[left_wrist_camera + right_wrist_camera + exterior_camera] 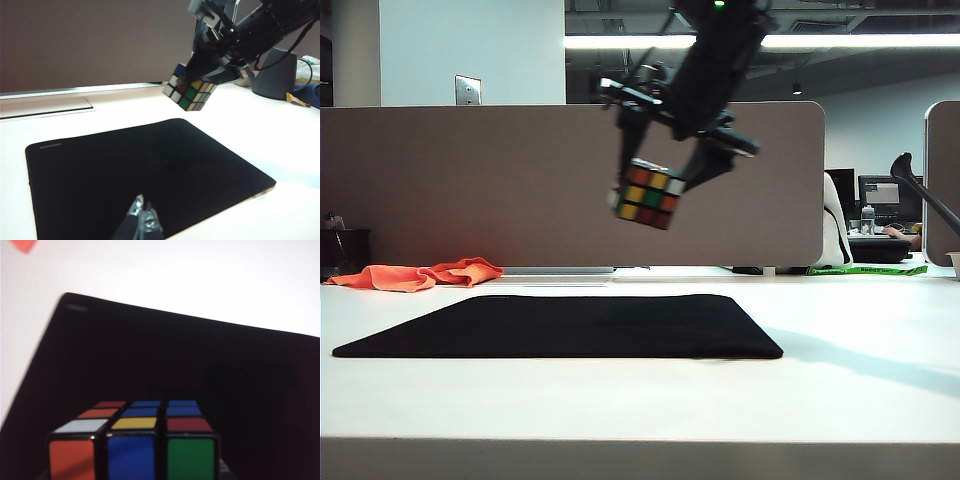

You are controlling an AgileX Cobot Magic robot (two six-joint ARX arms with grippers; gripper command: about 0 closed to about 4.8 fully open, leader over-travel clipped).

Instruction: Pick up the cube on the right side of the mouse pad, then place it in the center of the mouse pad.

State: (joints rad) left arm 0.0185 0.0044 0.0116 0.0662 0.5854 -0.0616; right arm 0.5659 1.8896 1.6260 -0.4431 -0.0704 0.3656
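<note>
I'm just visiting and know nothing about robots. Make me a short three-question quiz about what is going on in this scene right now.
1. True or false: the cube is resting on the mouse pad.
2. Which gripper holds the cube? A) the left gripper B) the right gripper C) neither
3. Fill in: the orange cloth lies on the table, ______ the mouse pad.

Key
1. False. The cube hangs in the air above the pad.
2. B. The right gripper clamps it from above; the left gripper is raised by the pad's near edge, holding nothing.
3. Off, beyond its far left corner.
</note>
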